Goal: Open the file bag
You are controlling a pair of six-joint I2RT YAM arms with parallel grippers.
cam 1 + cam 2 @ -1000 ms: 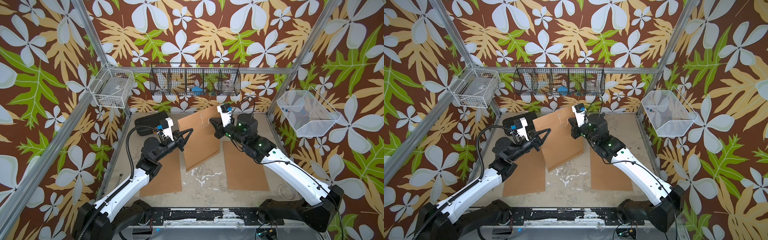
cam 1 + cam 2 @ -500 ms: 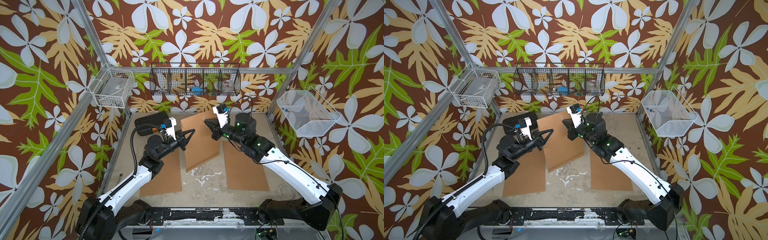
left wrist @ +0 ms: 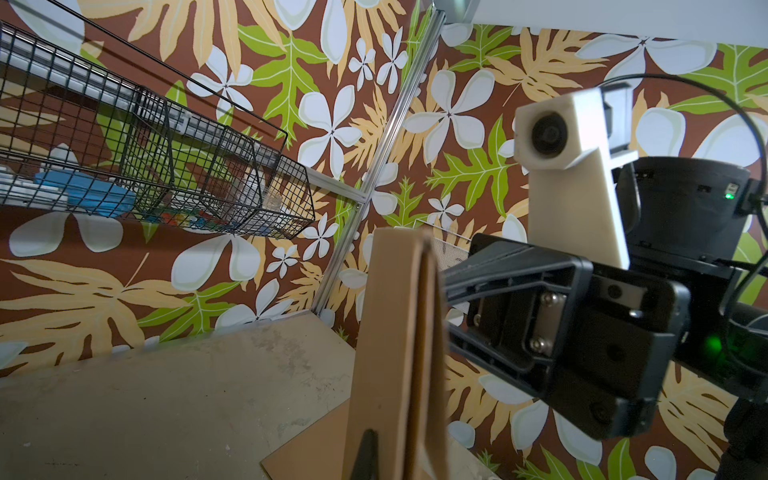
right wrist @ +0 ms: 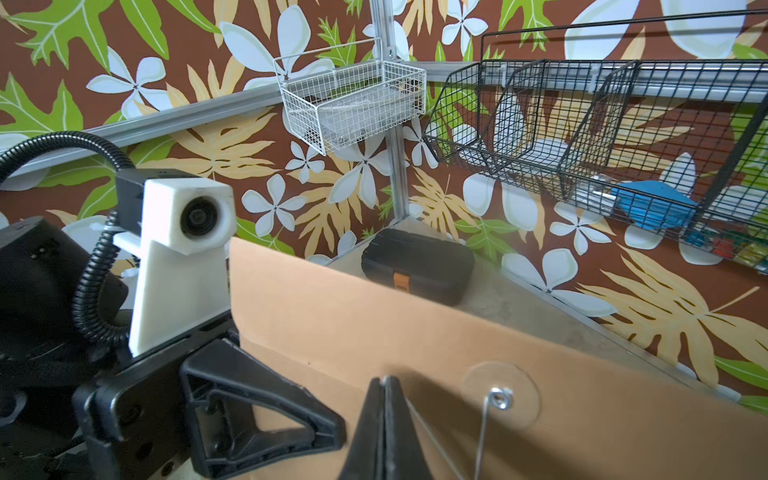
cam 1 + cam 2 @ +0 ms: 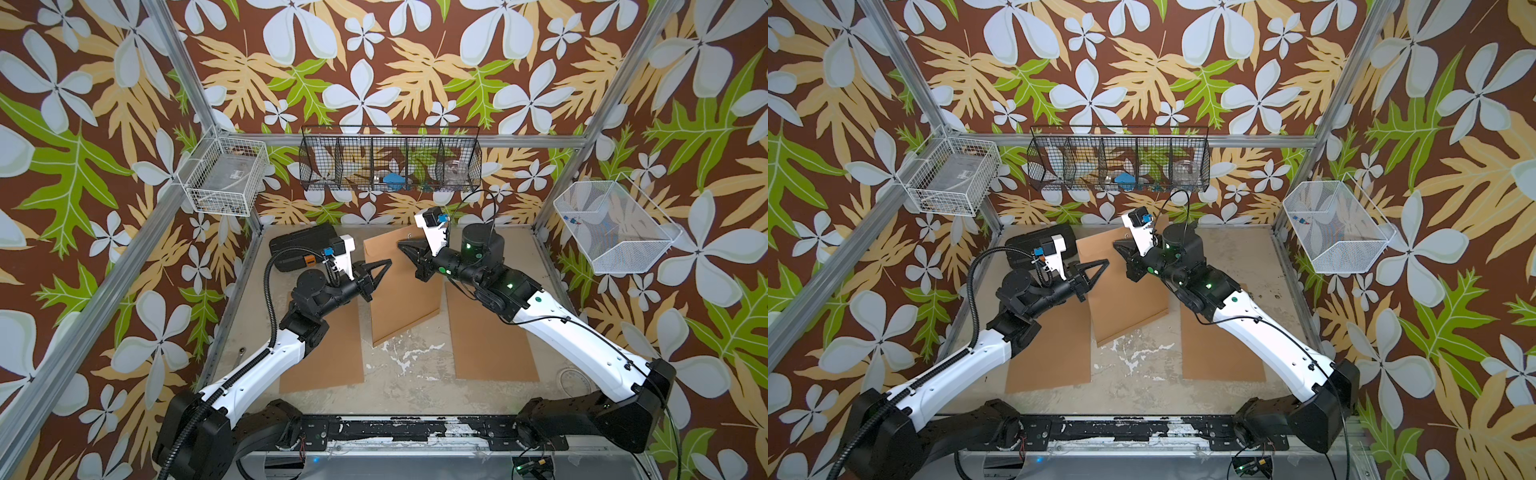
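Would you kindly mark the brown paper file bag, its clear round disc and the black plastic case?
Brown paper file bag (image 5: pixel 401 303), in a top view, its face.
Clear round disc (image 4: pixel 500 398), right wrist view, its eyelet.
Black plastic case (image 4: pixel 415 257), right wrist view, its lid.

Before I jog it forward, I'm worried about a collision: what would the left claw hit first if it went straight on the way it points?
The file bag: the shut left claw seems to pinch its raised edge, so the bag lies straight ahead. Just beyond, depth unclear, is the right claw.

Black case (image 5: pixel 291 245) back-left; wire basket (image 5: pixel 316 162) holds blue item (image 5: pixel 392 178), maybe cloth.
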